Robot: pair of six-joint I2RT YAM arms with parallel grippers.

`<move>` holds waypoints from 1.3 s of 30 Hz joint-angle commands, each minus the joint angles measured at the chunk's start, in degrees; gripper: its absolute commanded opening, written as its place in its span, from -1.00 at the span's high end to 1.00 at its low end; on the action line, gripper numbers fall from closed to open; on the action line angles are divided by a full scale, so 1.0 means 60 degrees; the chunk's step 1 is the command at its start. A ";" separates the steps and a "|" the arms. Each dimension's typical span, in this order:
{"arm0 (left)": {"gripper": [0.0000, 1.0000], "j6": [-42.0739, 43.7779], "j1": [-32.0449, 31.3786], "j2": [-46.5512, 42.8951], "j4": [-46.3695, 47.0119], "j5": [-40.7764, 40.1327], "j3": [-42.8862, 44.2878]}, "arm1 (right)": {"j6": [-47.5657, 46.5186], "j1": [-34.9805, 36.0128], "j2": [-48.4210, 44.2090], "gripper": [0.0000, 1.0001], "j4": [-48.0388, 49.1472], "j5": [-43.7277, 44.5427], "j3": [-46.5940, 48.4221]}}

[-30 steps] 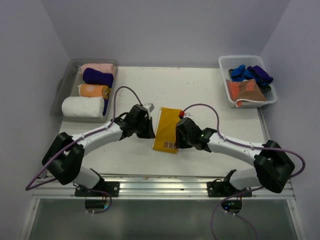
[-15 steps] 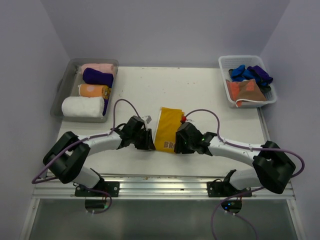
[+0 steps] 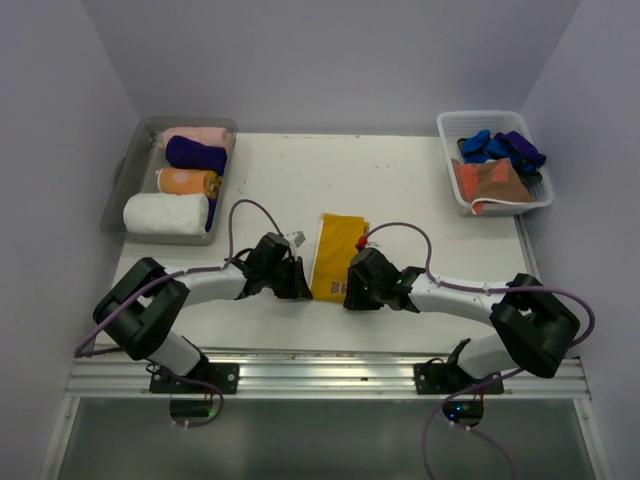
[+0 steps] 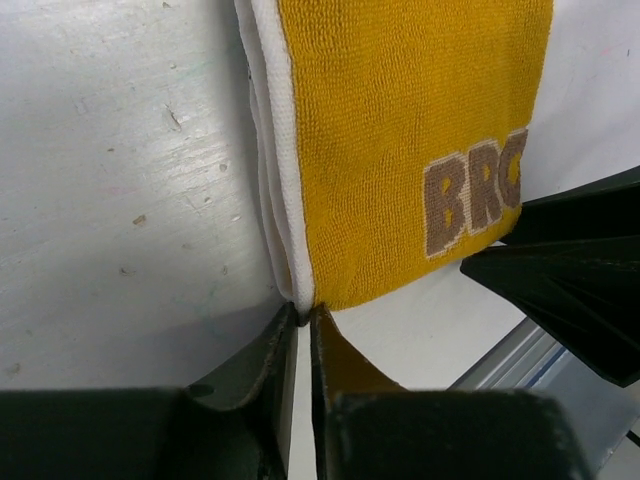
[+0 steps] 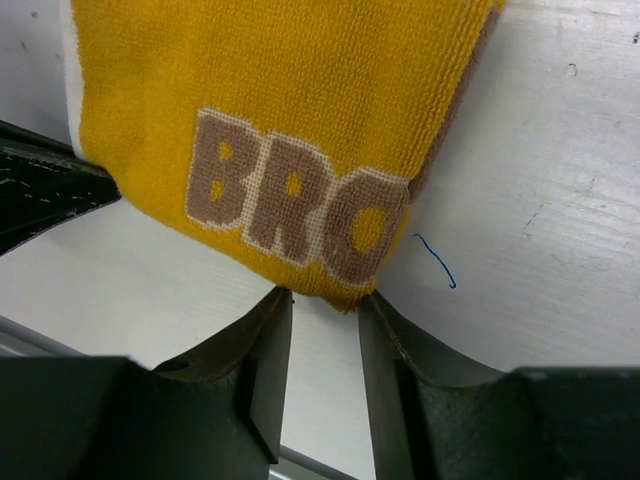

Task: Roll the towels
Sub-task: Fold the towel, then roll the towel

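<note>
The mustard yellow towel is looped terry cloth, matt and nubbly (lettering woven in brown, edge white). The tabletop is matt white, scuffed and speckled. The left end effector and right end effector look like dull black plastic.

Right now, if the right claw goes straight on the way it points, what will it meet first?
The mustard yellow towel: its lettered corner lies at the tips of the right claw, perhaps touching.

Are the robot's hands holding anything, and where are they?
The left jaws are shut at the mustard yellow towel's near left corner, not holding it; the right jaws stand open around its near right corner, not gripping.
</note>
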 commanded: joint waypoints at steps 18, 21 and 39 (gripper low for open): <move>0.29 0.0175 -0.0043 -0.0031 -0.0416 -0.0628 -0.0088 | -0.0023 0.0064 -0.0267 0.21 -0.0642 0.1228 0.0016; 0.30 0.0204 -0.0057 0.0057 -0.0357 -0.0510 -0.0074 | -0.0053 0.0064 -0.0296 0.21 -0.0730 0.1359 0.0075; 0.16 0.0322 -0.0160 0.0350 -0.0283 -0.0158 0.0014 | -0.0273 0.0064 -0.0501 0.14 -0.1037 0.1769 0.0367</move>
